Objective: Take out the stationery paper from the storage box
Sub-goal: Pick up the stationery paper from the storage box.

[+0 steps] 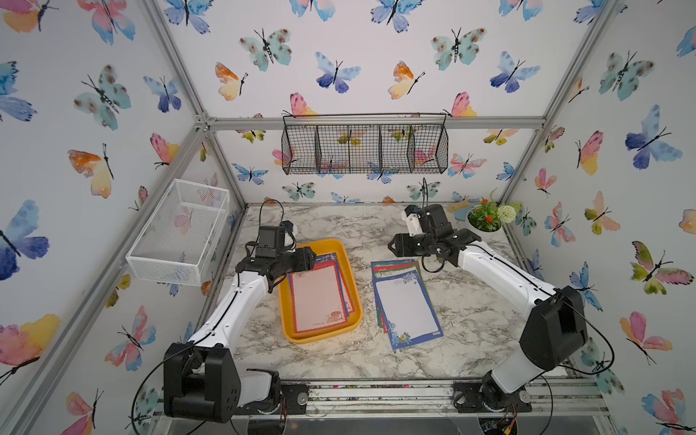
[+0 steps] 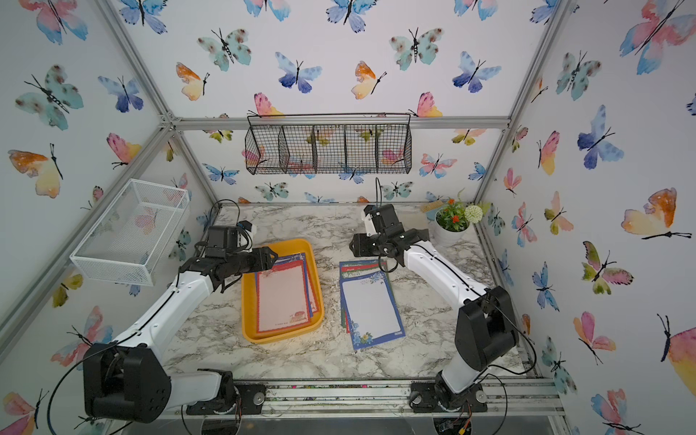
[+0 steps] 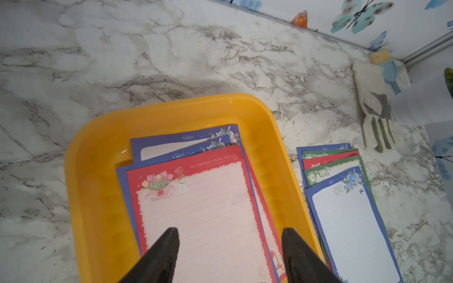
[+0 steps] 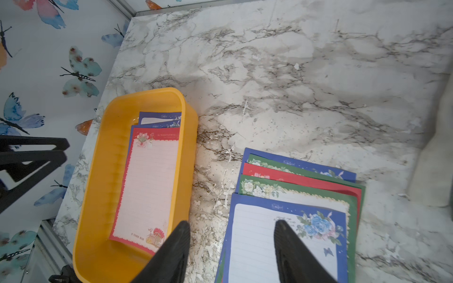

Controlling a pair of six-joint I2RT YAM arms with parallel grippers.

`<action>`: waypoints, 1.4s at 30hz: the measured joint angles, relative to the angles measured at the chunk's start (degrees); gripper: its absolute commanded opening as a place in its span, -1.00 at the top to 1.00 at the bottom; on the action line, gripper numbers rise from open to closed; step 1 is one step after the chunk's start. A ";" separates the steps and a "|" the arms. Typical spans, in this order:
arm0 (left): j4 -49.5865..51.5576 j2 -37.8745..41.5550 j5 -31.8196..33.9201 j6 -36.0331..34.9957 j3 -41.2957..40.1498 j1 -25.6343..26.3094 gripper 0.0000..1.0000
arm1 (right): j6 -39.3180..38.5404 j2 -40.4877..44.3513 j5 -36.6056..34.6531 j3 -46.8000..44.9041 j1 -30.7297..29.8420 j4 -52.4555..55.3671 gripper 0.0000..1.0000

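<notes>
The left hand hovers, jaws apart and empty, above the far end of the yellow storage box. Inside the box the stationery paper lies stacked, with a red-bordered sheet on top of blue ones. Just beside the box, on the marble bench, a fanned pile of blue, green and red sheets lies flat. The right hand, jaws likewise apart and gripping nothing, hangs near the pile's far end.

Wire basket — flowerpot — glove
</notes>
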State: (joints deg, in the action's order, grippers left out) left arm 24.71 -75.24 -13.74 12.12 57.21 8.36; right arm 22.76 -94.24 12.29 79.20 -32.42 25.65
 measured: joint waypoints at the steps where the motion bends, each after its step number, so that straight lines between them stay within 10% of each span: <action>1: 0.33 -0.74 0.39 -0.15 -0.02 0.00 -0.33 | 0.24 -0.85 0.44 0.50 -0.63 -0.44 -0.13; 42: 6.10 -18.73 11.28 -1.42 1.51 0.00 -0.36 | 5.70 -12.55 7.23 3.37 -10.05 -8.17 -0.07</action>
State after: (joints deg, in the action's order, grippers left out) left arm 30.81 -93.97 -2.46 10.70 58.72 8.36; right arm 28.47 -106.78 19.53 82.56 -42.48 17.47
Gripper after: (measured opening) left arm 0.680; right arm 0.536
